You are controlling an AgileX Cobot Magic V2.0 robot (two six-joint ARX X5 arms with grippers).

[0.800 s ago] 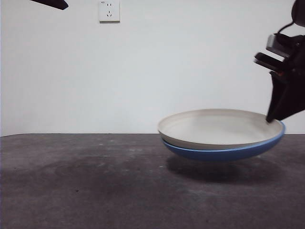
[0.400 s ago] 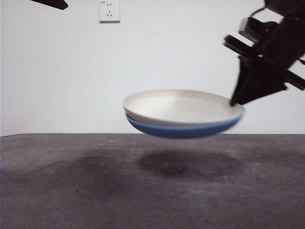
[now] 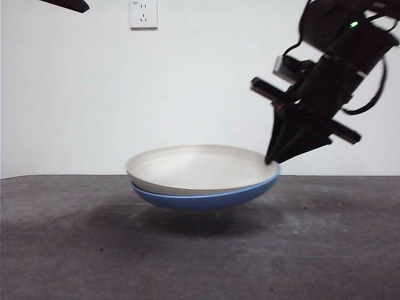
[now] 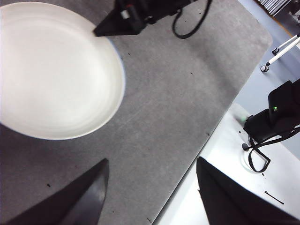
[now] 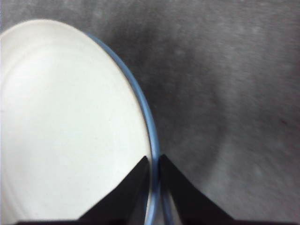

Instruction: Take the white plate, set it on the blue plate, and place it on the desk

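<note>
The white plate lies nested in the blue plate. My right gripper is shut on the right rim of the stack and holds it just above the desk, near the middle. In the right wrist view its jaws pinch the rim, one over the white plate, one outside the blue plate's edge. My left gripper is open and empty, high above the desk. It looks down on the white plate and the right gripper.
A wall socket is on the white wall behind. The waiting left arm shows as a black tip at the top left. Beyond the desk's edge lie a white surface with a black device and a stand leg.
My right gripper has carried the stacked plates leftward, first up and then down again, close to the desk. The left arm has not moved.
</note>
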